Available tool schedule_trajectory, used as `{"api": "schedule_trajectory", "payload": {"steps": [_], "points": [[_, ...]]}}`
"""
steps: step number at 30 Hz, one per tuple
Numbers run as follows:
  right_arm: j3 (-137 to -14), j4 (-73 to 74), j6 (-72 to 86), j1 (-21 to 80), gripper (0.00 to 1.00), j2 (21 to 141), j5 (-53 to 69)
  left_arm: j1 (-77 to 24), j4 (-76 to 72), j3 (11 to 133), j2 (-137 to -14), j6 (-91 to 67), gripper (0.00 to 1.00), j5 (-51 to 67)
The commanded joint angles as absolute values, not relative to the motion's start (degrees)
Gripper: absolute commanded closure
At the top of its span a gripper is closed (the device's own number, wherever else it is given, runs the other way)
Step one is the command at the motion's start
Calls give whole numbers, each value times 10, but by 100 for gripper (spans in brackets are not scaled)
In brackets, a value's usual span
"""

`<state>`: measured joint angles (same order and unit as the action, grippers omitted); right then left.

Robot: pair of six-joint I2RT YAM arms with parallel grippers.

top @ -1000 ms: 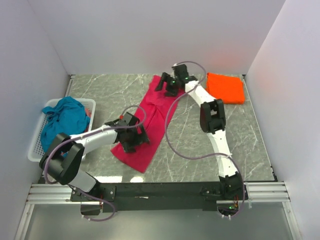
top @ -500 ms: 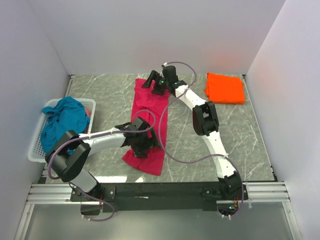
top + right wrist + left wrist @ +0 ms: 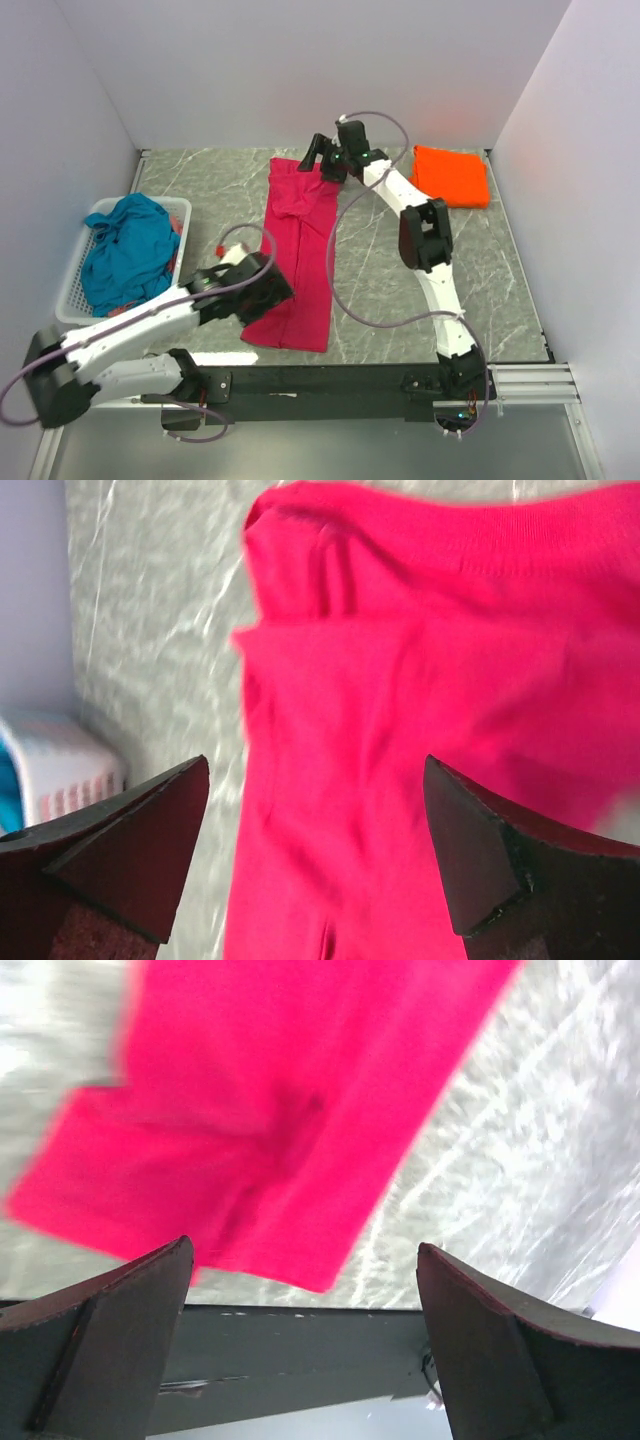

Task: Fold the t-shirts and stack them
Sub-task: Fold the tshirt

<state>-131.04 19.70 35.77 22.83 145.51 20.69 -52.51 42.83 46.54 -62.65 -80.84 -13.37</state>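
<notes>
A magenta-pink t-shirt (image 3: pixel 298 250) lies as a long narrow strip running from the back of the table to its near edge; it also fills the left wrist view (image 3: pixel 280 1110) and the right wrist view (image 3: pixel 400 730). My left gripper (image 3: pixel 262 292) (image 3: pixel 300 1350) is open and empty, beside the strip's near left edge. My right gripper (image 3: pixel 320 165) (image 3: pixel 315 860) hangs open over the strip's far end, holding nothing. The orange t-shirt (image 3: pixel 452 176) lies folded at the back right. The teal-blue t-shirt (image 3: pixel 125 250) is bunched in the basket.
A white lattice basket (image 3: pixel 68 295) (image 3: pixel 60 775) stands at the left edge of the table. The dark front rail (image 3: pixel 330 380) (image 3: pixel 300 1350) runs along the near edge, just past the shirt's end. White walls close in the back and both sides.
The magenta shirt swung from a diagonal to lie straight front to back. My left arm drew back toward the near left. My right gripper shifted slightly and stays over the far end.
</notes>
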Motion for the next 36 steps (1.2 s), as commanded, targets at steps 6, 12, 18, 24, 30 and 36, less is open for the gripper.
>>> {"api": "schedule_trajectory", "payload": {"steps": [6, 12, 18, 24, 30, 36], "points": [[-953, 164, 288, 246, 6, 1076, 121, -405, 480, 321, -514, -823, 1, -131], [-735, 134, 307, 278, 7, 932, 74, -326, 414, 265, -526, -761, 15, -62], [-643, 142, 327, 290, 7, 869, 44, -322, 424, 249, -548, -744, 48, -34], [-596, 163, 322, 294, 7, 832, 28, -322, 411, 225, -528, -735, 59, -10], [-539, 199, 307, 316, 8, 793, 46, -322, 393, 230, -568, -708, 99, 8], [-485, 275, 277, 474, 11, 743, 11, -323, 432, 239, -536, -712, 99, 16]]}}
